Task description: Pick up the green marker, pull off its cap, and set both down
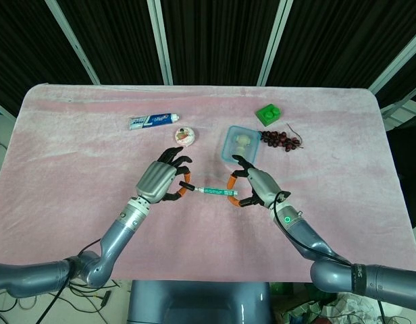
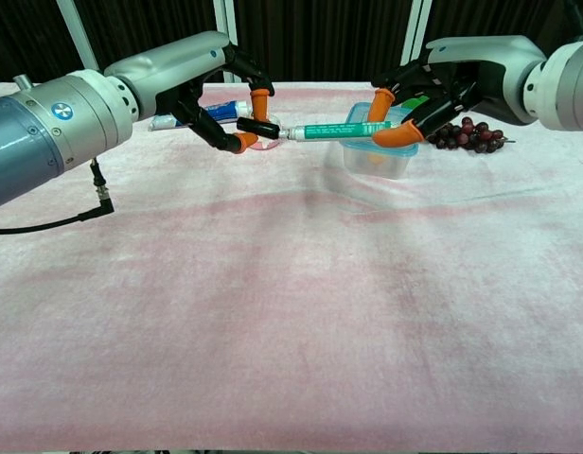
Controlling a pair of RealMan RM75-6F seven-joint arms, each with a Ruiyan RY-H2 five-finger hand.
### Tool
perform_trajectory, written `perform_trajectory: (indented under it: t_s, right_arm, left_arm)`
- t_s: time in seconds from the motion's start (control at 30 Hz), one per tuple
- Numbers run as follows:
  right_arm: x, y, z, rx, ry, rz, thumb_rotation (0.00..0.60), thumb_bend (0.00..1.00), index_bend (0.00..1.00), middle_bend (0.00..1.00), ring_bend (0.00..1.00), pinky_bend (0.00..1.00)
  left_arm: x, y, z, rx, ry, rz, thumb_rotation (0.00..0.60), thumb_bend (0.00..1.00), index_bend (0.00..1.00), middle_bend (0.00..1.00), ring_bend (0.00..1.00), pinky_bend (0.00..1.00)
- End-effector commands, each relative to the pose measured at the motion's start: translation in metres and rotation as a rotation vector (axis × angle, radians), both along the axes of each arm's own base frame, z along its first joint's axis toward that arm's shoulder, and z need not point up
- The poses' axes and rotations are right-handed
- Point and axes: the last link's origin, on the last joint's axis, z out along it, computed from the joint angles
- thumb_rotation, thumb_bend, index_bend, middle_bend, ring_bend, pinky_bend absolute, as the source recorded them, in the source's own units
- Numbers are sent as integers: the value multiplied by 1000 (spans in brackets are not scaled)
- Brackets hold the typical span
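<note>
The green marker [image 1: 215,192] hangs level above the pink cloth, between my two hands. My right hand [image 1: 258,187] pinches its right end between orange-tipped fingertips [image 2: 381,97]. My left hand [image 1: 161,181] pinches the black cap [image 2: 261,129] at the left end. In the chest view a short white section shows between the cap and the green barrel [image 2: 334,130], so the cap sits drawn a little away from the body. The other fingers of both hands are spread.
Just behind the marker stands a clear plastic container [image 1: 238,143]. Dark grapes [image 1: 281,140] and a green block [image 1: 267,113] lie to its right. A toothpaste tube [image 1: 152,121] and a small round toy cake sit at the back left.
</note>
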Motion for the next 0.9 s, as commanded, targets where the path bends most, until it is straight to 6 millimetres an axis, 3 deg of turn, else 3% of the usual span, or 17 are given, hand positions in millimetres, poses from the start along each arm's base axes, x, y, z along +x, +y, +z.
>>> perform_trajectory:
  t_s: [0.03,0.23,0.47,0.7,0.9]
  right_arm:
    - [-1,-1,2,-7,-2,-4,600,315,751,18,75,166]
    - [-9,-2,7,-26,1,-21,600,316,752,17,75,166]
    - [-29,-2,7,-31,17,-69,600,316,751,17,74,166]
    - [-51,6,-18,11,48,-93,600,315,751,17,75,166]
    - [-63,10,-50,14,72,-87,600,315,751,17,75,165]
  left_arm:
    - [-4,1,2,1,-8,17,600,402,581,245,29,71]
    - [-19,1,10,21,9,28,600,401,577,245,29,71]
    - [-67,-4,30,81,70,82,600,397,569,245,29,67]
    - [-112,-4,29,74,76,197,600,381,537,239,19,52]
    - [-129,-3,18,52,48,253,600,372,502,232,14,35]
